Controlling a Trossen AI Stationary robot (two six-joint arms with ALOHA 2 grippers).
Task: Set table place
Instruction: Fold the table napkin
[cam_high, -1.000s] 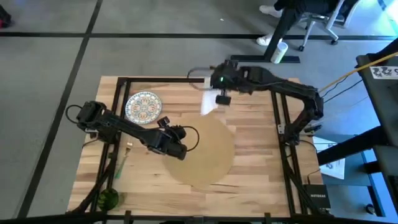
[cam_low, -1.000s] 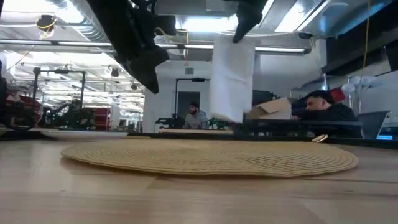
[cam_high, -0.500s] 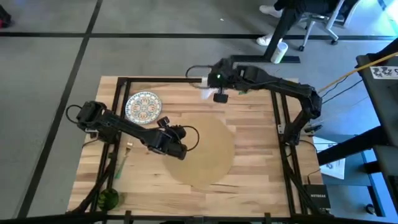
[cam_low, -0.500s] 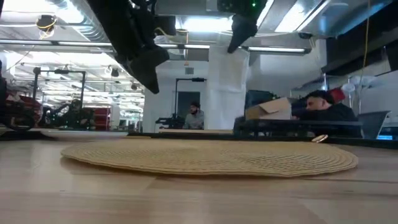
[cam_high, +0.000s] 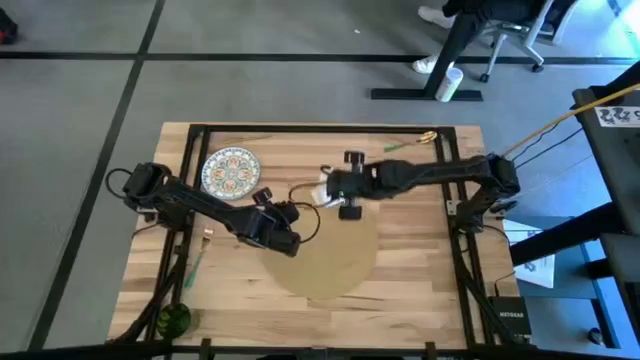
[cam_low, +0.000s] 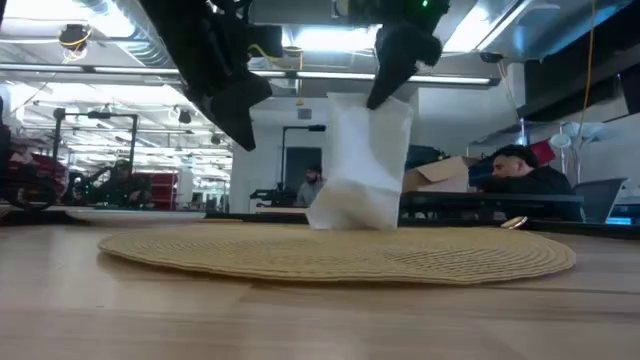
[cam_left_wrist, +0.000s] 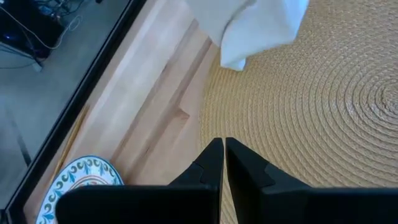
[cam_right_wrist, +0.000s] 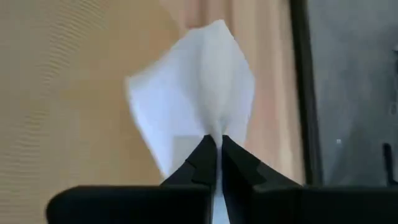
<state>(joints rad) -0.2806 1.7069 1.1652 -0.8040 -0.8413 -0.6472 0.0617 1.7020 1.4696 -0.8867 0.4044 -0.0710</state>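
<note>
The right gripper (cam_right_wrist: 218, 146) pinches the white napkin (cam_low: 368, 165) by its top edge, dangling it over the far rim of the round woven placemat (cam_high: 335, 250) on the table (cam_high: 420, 260). Limp, light cloth; it should drape. The left gripper (cam_left_wrist: 222, 149) hovers pressed together above the placemat's left side

place: open lab/workshop | cues: ceiling pipes (cam_low: 90, 70), seated people (far benches) (cam_low: 520, 175), office chair (cam_high: 515, 40)
</note>
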